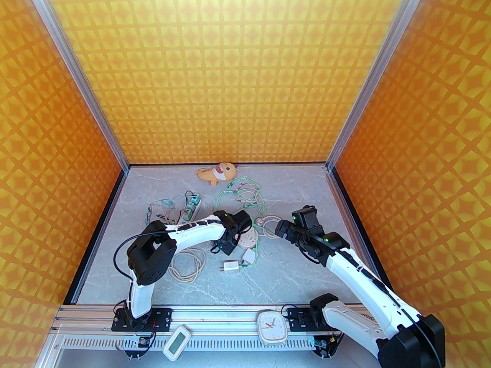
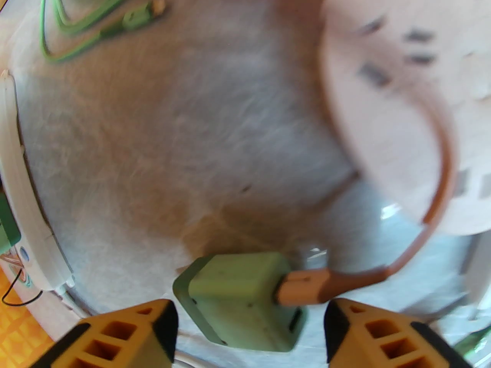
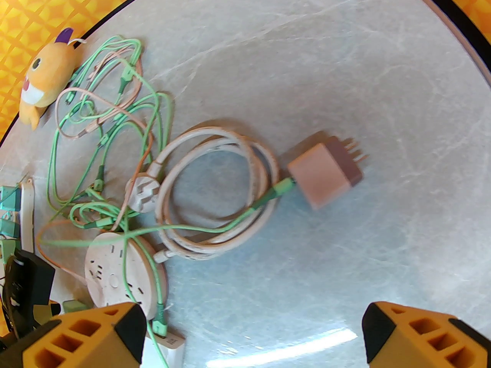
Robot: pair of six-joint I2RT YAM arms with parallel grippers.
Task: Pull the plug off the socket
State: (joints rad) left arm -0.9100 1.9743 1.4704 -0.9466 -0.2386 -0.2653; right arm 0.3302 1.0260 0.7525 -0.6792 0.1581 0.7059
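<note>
Left arm over the cable pile, seen from my remote station: the left gripper [image 2: 249, 316] hangs low over the marble table [image 1: 291, 282], its yellow fingers [image 2: 126, 339] spread apart either side of the green plug [image 2: 238, 301]. There is a gap on the right finger's side; on the left side I can't tell if it touches. The plug, a cube-shaped adapter w/ an orange cable [image 2: 433, 220] in its end, lies on the table just beside the round socket [image 2: 402, 90], not on its face. The left wrist view is blurred, so the prongs can't be made out.

From the top cam the left gripper [image 1: 226, 245] sits at the near-left rim of the round socket [image 1: 249, 240], approx. mid-table. The right gripper [image 1: 280, 228] is just right of the socket, above a coiled white cord [image 1: 268, 224].

The right gripper [image 3: 253, 320] is also wide open and holds nothing. Below it a pink adapter [image 3: 326, 171] lies on its side, prongs pointing away from the coil, w/ a green cable [image 3: 215, 228] in it that runs over the coiled white cord [image 3: 215, 190].

Further back: a white power strip [image 1: 193, 209] carrying green plugs, and an orange plush toy [image 1: 215, 173] near the back wall
</note>
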